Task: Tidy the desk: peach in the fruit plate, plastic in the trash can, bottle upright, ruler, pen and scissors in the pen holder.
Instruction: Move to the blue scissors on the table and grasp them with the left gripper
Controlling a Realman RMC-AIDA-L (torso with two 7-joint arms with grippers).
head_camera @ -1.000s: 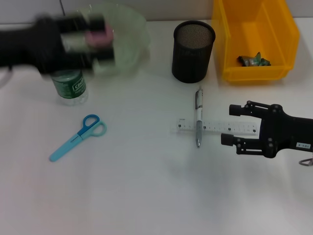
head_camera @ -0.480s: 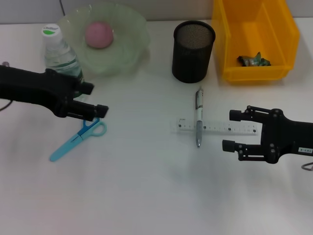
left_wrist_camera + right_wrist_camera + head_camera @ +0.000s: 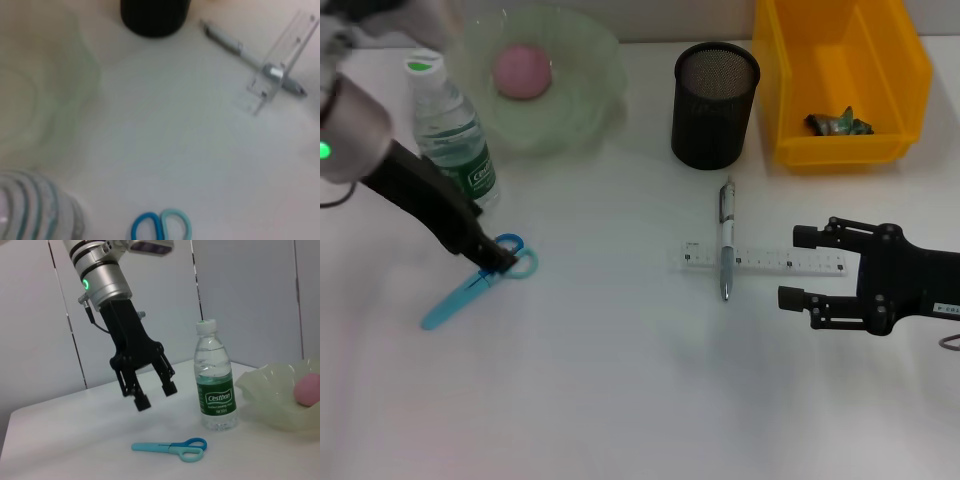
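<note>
Left gripper (image 3: 154, 392) hangs above the scissors (image 3: 478, 281), fingers spread apart with nothing between them, pointing down at the blue loops; in the head view its tip sits over the loop end. Scissors lie flat on the desk (image 3: 620, 400), closed, loops toward 1 o'clock and blades toward 7 o'clock, just beside the upright bottle (image 3: 448, 125) at their 11 o'clock. Peach (image 3: 523, 70) already sits in the fruit plate (image 3: 590, 110), a plastic scrap lies in the trash can (image 3: 910, 70), so the step in hand looks like picking the scissors. To do it well: line the fingers across the narrow neck just below the loops, not along the length, come straight down until the tips nearly touch the desk, close firmly since the thing is thin and flat, and keep clear of the bottle so it does not tip. Then carry to the pen holder (image 3: 715, 105) at 2 o'clock from the scissors and drop blades first. Right gripper (image 3: 800, 267) waits open low over the desk at the 3 o'clock end of the ruler (image 3: 770, 261), which the pen (image 3: 726, 240) lies across.
</note>
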